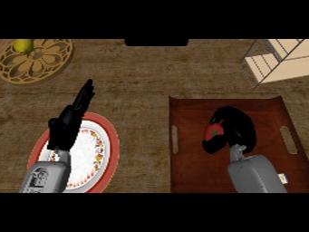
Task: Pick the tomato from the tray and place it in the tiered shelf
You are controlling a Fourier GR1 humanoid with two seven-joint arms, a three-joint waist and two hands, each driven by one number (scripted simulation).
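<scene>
A red tomato [214, 132] with a green stem lies on the dark red-brown tray [190, 163] at the right of the counter. My right hand [235, 127] is over the tray, its black fingers and thumb curled round the tomato, which shows only on the hand's left side. The tiered shelf [285, 61], light wooden boards in a grey wire frame, stands at the far right corner beyond the tray. My left hand [71, 118] rests open over the upper edge of a plate at the left, fingers pointing away.
A white plate [89, 156] with a red rim and floral pattern lies under my left forearm. A carved round wooden trivet [40, 61] with a yellow fruit [23, 45] on it sits at the far left corner.
</scene>
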